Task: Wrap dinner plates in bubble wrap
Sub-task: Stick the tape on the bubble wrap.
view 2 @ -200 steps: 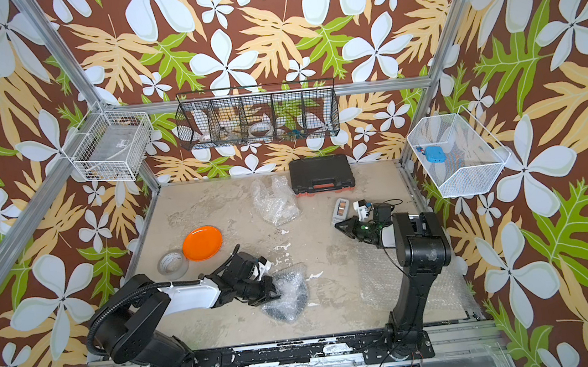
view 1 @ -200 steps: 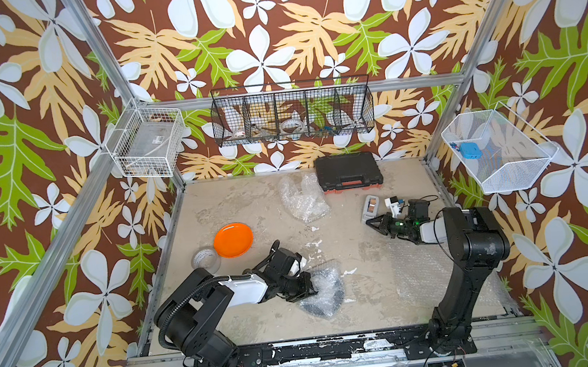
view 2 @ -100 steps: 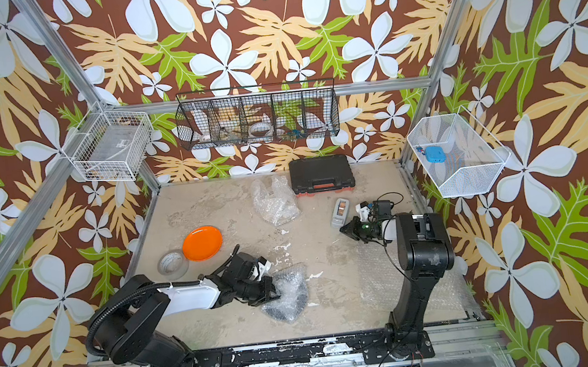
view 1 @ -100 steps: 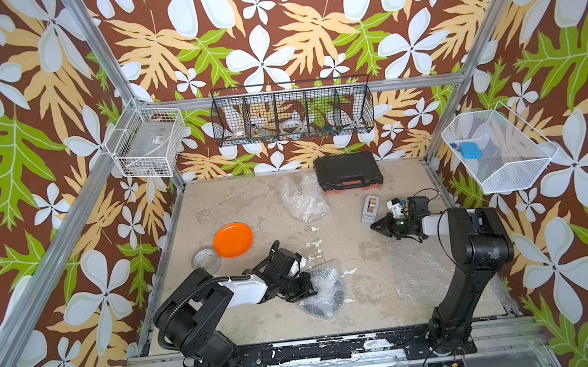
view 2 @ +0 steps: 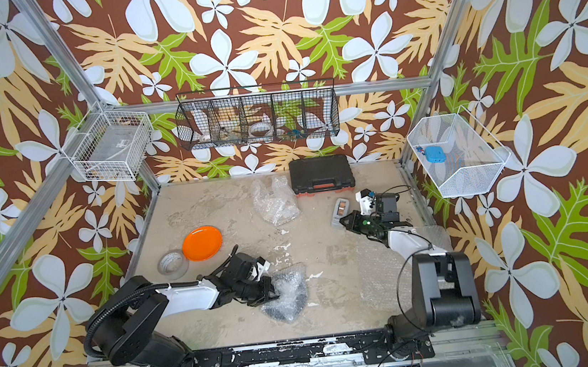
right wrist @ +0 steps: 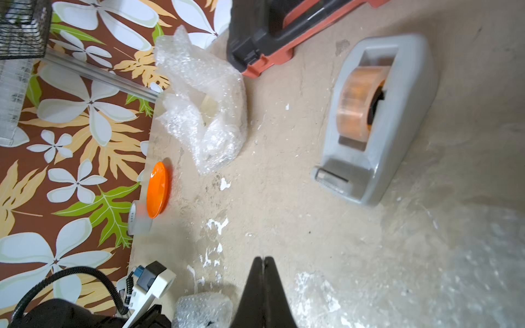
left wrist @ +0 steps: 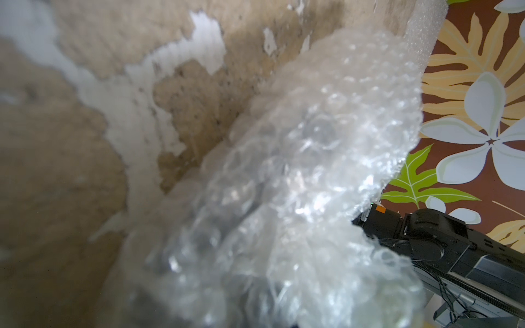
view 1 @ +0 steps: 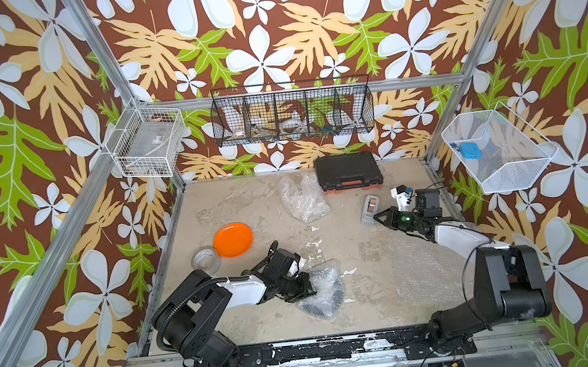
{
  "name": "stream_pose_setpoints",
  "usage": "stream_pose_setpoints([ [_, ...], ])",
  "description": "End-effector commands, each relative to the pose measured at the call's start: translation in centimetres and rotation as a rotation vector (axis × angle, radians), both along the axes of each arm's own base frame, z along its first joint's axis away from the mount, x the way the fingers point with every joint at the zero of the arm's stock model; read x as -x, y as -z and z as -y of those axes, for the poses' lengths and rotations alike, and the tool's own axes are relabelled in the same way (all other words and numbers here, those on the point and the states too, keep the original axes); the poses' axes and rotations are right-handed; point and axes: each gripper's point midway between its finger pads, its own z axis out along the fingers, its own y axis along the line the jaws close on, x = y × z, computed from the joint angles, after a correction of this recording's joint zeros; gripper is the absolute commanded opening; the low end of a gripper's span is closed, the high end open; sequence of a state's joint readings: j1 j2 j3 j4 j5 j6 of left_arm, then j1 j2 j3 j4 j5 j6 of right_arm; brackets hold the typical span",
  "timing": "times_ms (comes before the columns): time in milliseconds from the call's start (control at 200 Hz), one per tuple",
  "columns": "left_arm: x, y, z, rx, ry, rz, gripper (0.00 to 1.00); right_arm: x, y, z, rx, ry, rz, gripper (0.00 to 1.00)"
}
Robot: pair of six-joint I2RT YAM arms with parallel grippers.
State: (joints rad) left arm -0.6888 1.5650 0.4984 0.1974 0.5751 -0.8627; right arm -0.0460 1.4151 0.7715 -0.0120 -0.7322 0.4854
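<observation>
- The right arm is the one doing the moving. Over the last second it's been lifting higher and reaching toward the back, so the right gripper (view 1: pixel 376 217) is now sitting just beside the gray tape dispenser (view 1: pixel 370 209). Its fingers (right wrist: pixel 255 286) are pressed together with nothing between them.
- The left arm isn't budging. The left gripper (view 1: pixel 310 290) is staying at the edge of the bubble wrap (view 1: pixel 327 281) bundled around the black plate (view 1: pixel 316 306), front-middle of the table (view 1: pixel 257 203). It's closed, and since its wrist view is all wrap, we're guessing it's pinching a fold.
- We're reading that as the left pinning the wrap while the right is going for tape, so this plate is looking nearly done.
- The orange plate (view 1: pixel 233 240) is lying bare near the table's left edge, with the roll of clear tape (view 1: pixel 205 261) just beside it. A flat sheet (view 1: pixel 428 270) is lying spread near the right arm's base.
- The crumpled wrap (view 1: pixel 303 198) at the back is showing something pale inside, and we can't tell what it is.
- For room, the right gripper is working in a tight corner, with the dispenser in front, the black tool case (view 1: pixel 349 175) beyond it and the table's right edge near.
- The stretch between bundle and flat sheet is wide open. The bundle is sitting near the front rail (view 1: pixel 339 349).
</observation>
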Motion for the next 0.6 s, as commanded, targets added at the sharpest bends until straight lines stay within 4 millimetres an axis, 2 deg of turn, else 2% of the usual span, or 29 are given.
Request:
stream_pose_setpoints([
  [0, 1.7, 3.5, -3.7, -0.207, -0.061, -0.098, 0.03, 3.3, -0.8, -1.8, 0.007, -0.065, -0.018, 0.00],
  [260, 1.3, 3.5, -3.6, -0.208, -0.029, -0.072, 0.02, 11.2, -4.4, -6.3, 0.018, -0.193, 0.016, 0.00],
  [445, 1.0, 3.2, -3.2, -0.208, 0.007, -0.048, 0.02, 17.7, -3.6, -10.0, -0.006, -0.329, -0.045, 0.00],
  [596, 1.0, 3.1, -3.2, -0.204, 0.022, -0.038, 0.01, 21.6, -3.4, -12.1, -0.070, -0.408, -0.090, 0.00],
])
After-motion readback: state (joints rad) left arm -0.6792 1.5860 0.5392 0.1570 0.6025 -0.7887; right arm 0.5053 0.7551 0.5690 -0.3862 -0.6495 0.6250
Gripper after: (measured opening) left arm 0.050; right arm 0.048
